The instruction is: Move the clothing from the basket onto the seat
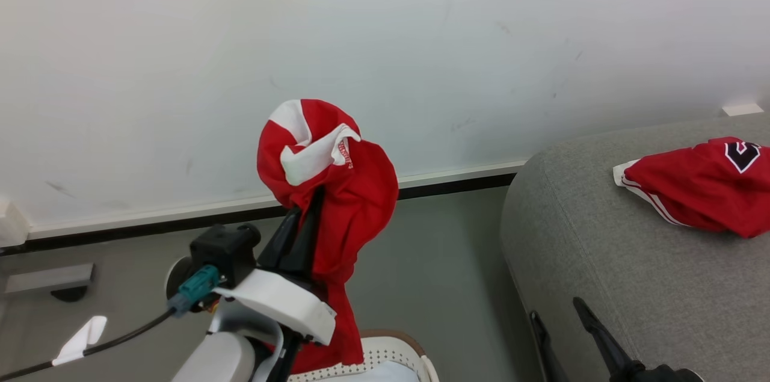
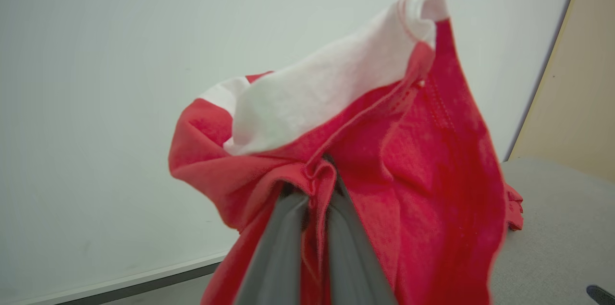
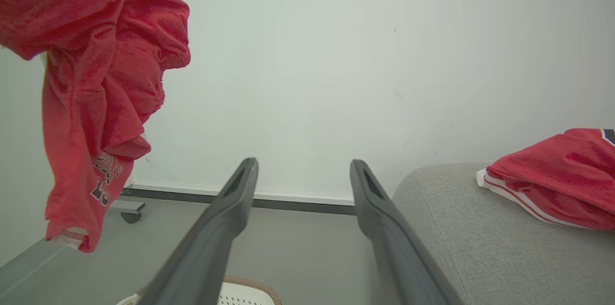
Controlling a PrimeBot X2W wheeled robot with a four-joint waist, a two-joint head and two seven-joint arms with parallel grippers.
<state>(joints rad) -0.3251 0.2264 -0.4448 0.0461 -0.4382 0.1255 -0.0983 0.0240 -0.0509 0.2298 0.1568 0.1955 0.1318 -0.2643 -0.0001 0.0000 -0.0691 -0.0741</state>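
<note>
Left tool [image 2: 314, 189] pinching soft red white-trimmed garment [image 1: 361, 189], long axis vertical; right tool [image 3: 303, 163] spread; grey woven seat [image 1: 601, 280], white wall [image 1: 421, 39].

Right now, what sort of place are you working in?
Probably a plain indoor room, maybe a test space set up like a home: a bare white wall with a dark skirting strip, a smooth grey floor, and a large grey woven-fabric upholstered seat.

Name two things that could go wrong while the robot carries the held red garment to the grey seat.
The left gripper pinches just a small fold of the red garment, so it might slip out. Its tail hangs low above the basket and could snag on the rim.
</note>
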